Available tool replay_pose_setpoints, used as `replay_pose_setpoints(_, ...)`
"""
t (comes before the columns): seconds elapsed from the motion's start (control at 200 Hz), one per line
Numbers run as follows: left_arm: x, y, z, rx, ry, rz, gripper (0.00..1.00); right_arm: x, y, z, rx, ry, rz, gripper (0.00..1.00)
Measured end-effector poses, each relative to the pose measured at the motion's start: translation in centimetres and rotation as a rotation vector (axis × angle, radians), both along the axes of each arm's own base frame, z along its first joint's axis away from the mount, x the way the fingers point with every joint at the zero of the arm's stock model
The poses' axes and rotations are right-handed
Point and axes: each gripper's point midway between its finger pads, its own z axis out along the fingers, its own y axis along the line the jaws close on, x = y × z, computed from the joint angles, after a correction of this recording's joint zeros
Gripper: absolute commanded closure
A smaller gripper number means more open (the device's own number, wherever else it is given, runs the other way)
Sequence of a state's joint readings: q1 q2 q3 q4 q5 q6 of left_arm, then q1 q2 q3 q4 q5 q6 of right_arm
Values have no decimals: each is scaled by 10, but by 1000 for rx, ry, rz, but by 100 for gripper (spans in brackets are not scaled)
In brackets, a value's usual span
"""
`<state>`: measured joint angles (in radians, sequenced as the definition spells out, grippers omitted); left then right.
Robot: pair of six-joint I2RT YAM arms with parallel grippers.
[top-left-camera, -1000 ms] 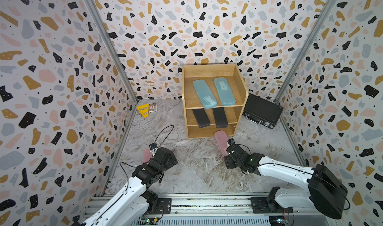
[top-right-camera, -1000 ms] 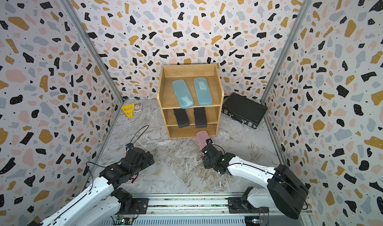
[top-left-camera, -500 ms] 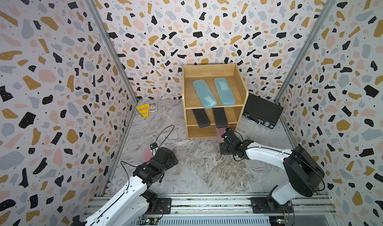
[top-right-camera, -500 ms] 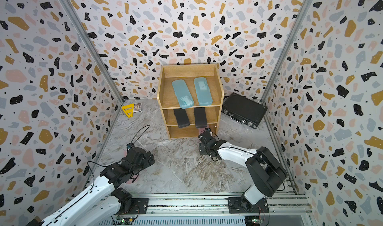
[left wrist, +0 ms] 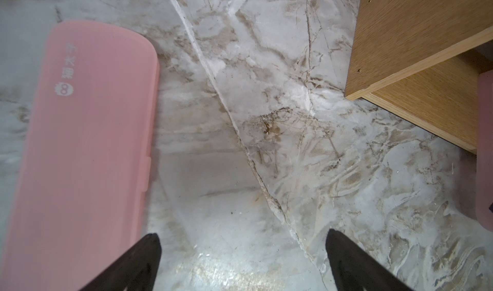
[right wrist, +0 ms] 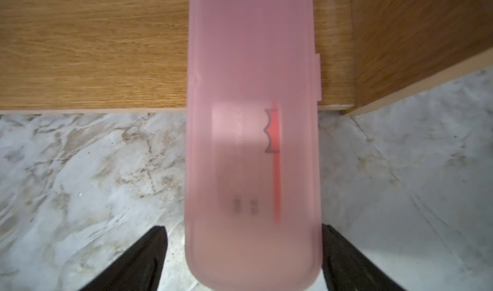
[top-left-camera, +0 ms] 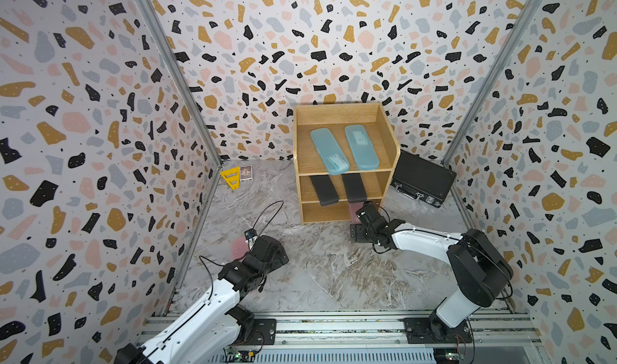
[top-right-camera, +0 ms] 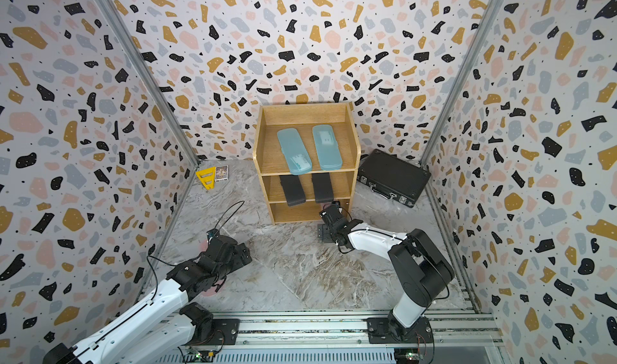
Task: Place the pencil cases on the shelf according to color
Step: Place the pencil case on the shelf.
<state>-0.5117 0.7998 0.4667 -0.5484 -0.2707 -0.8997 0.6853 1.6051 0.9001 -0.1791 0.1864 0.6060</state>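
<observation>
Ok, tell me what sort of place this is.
Probably a robot test booth, not a lived-in room: patterned panel walls in metal framing, a left arm and right arm on a front rail, and a small shelf on a marble-look floor.

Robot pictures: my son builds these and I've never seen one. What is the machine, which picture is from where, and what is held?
Two robot arms stand on a rail, each ending in a two-fingered gripper. The wide pictures look down from overhead; the close-ups come from wrist cameras. On the marbled surface stands a wooden shelf: two teal cases on top, two black cases on the middle tier. A black briefcase lies beside it. The right gripper stands spread around a pink case lying partly on the bottom tier; a gap shows, so nothing is gripped. The left gripper is open and empty, a second pink case beside it.
</observation>
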Motion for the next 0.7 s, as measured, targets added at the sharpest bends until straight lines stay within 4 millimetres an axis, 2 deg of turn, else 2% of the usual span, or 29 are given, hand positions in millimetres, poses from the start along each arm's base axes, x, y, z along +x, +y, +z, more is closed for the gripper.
replay_pose_setpoints(0.08,-1,0,0,3,3,-2,0,-7,-2,10,29,-14,9,7)
replay_pose_setpoints(0.19,-2,2,0,11,9,-4,0,-20,-9,24,67,-38,17,13)
replay_pose_setpoints(0.355,-3,11,5,47,-3,20,0,-39,-21,31,100,-51,17,42)
replay_pose_setpoints(0.425,0,16,13,74,-14,40,0,-47,-24,26,106,-36,26,57)
replay_pose_setpoints(0.511,11,19,30,104,-33,66,0,-56,-26,12,105,2,35,67)
replay_pose_setpoints(0.616,29,31,42,124,-31,134,0,-63,-24,-8,102,58,48,70)
replay_pose_setpoints(0.701,39,46,36,137,0,200,0,-62,-18,-22,105,89,57,71)
